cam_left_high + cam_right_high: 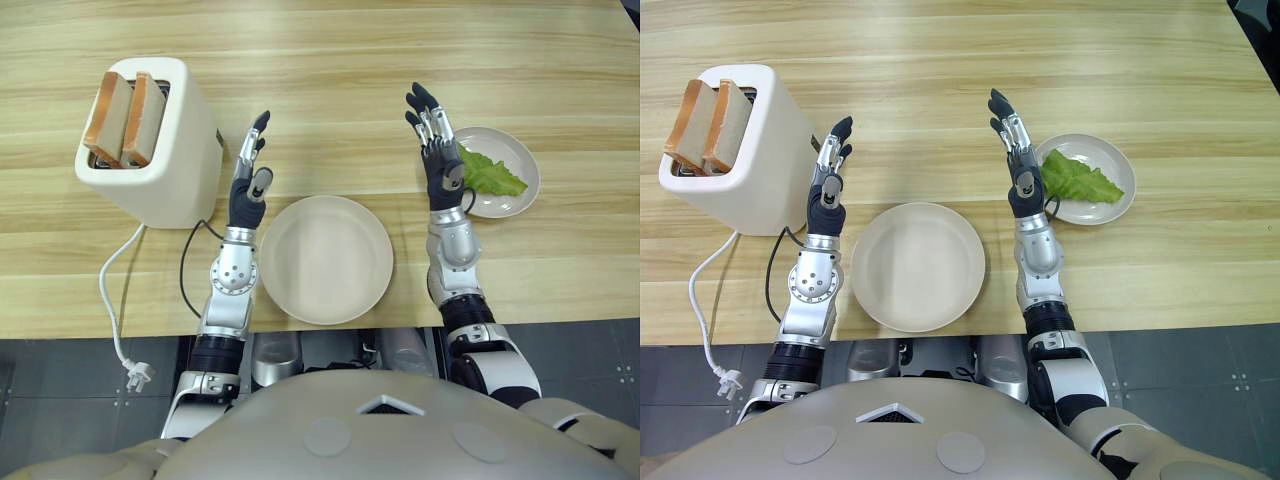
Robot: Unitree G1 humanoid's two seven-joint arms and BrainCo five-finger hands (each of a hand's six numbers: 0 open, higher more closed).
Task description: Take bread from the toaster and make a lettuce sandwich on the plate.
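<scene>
A cream toaster [160, 150] stands at the left of the wooden table with two slices of bread [125, 118] sticking up from its slots. An empty beige plate [326, 258] lies at the front centre. A lettuce leaf [490, 175] rests on a smaller plate [515, 150] to the right. My left hand [250, 170] is open, fingers straight, between the toaster and the beige plate, holding nothing. My right hand [435, 140] is open too, fingers pointing away, just left of the lettuce plate and overlapping its rim.
The toaster's white cord [115, 320] trails off the table's front edge at the left, and a black cable loops from my left wrist to my forearm. The table's far half is bare wood [350, 50].
</scene>
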